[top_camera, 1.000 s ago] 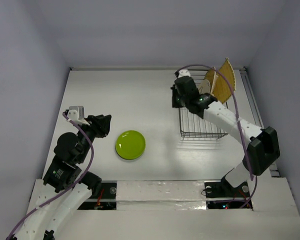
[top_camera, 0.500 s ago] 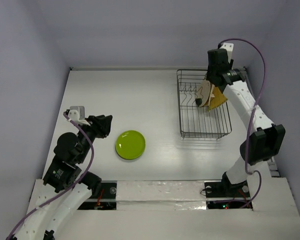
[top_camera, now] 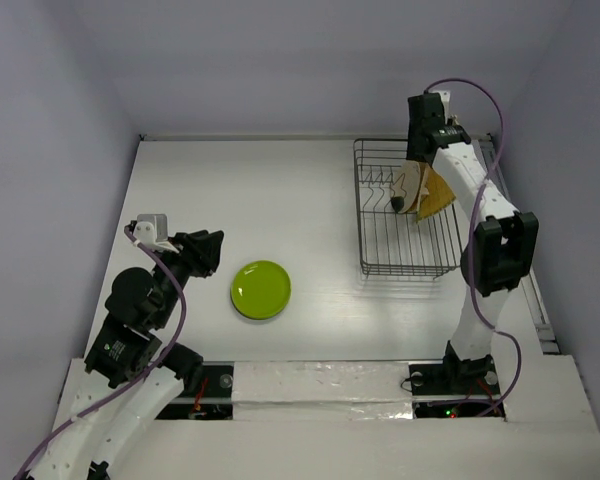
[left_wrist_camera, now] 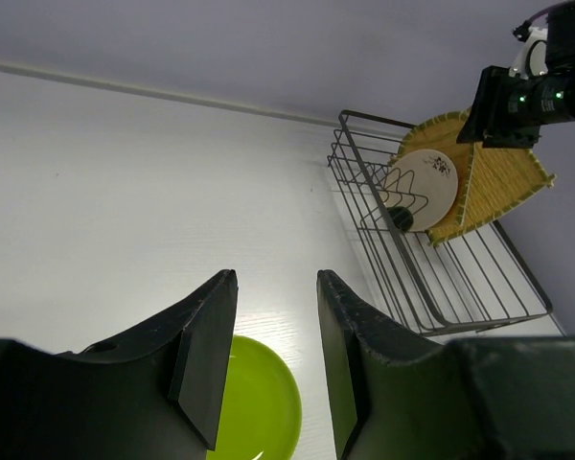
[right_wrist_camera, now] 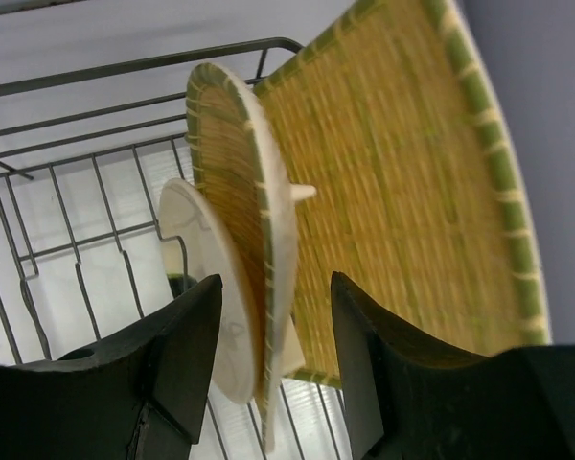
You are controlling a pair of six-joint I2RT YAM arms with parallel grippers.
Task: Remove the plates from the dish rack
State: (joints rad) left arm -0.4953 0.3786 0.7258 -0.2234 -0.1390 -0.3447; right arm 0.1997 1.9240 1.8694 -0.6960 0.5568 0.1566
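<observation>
The grey wire dish rack (top_camera: 410, 250) stands at the back right. In it, on edge, stand a cream plate with a dark mark (top_camera: 408, 188), an oval woven plate (right_wrist_camera: 228, 168) and a larger woven plate (right_wrist_camera: 402, 182). My right gripper (right_wrist_camera: 275, 283) hangs open over them, one finger on each side of the oval plate's rim, with the cream plate (right_wrist_camera: 203, 287) by the left finger. A lime-green plate (top_camera: 260, 290) lies flat on the table. My left gripper (left_wrist_camera: 276, 278) hovers open and empty just left of it.
The rack's upright prongs (right_wrist_camera: 77, 278) and top rim (right_wrist_camera: 125, 67) surround the plates closely. The right arm (top_camera: 485, 215) reaches up the rack's right side. White walls close the table at the back and on both sides.
The right arm swung from the rack's back left corner to above the plates at the back right, and its jaws opened. The left arm and the green plate stayed still.
</observation>
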